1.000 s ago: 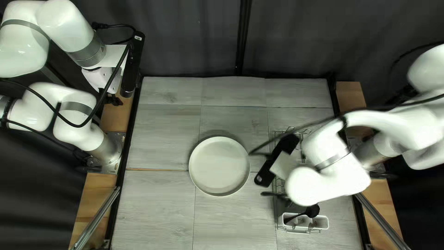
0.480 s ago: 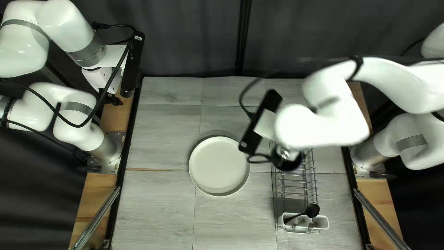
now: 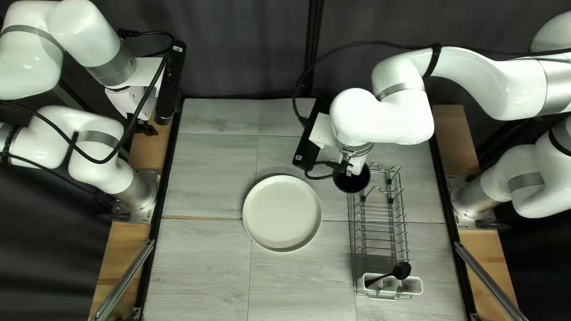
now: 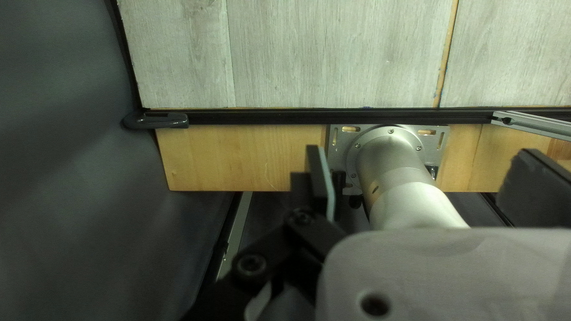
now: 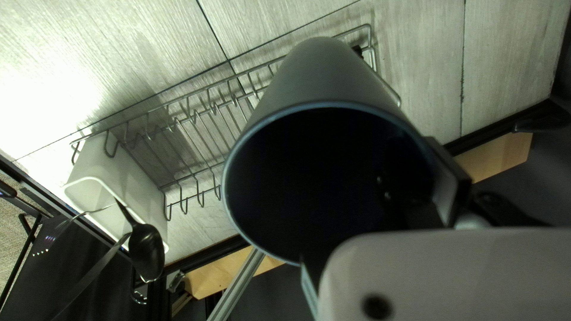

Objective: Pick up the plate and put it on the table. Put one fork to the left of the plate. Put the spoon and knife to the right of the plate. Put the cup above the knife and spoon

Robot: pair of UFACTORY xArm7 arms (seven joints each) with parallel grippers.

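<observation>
My right gripper (image 3: 353,167) holds the dark cup (image 3: 352,180) over the rack's far left corner, mouth upward. In the right wrist view the cup (image 5: 324,71) fills the space ahead of the gripper (image 5: 376,230), which is shut on it. The plate (image 3: 282,213) lies on the table, left of the rack. A black spoon (image 3: 401,270) leans from the white cutlery holder (image 3: 417,286), with paler cutlery inside; I cannot tell fork from knife. My left gripper (image 3: 144,127) hangs by the far left corner; the left wrist view shows part of the gripper (image 4: 332,178), holding nothing visible.
The wire dish rack (image 3: 380,232) stands at the right of the top left view, the holder at its near end. Metal rails (image 3: 128,279) run beside both near side edges. A black cable (image 3: 295,98) loops from my right arm beyond the table's far part.
My right arm has swung toward the far edge and left, carrying the cup, which came into view and moved from above the rack's middle to its far corner. The rack is uncovered. The left arm is still.
</observation>
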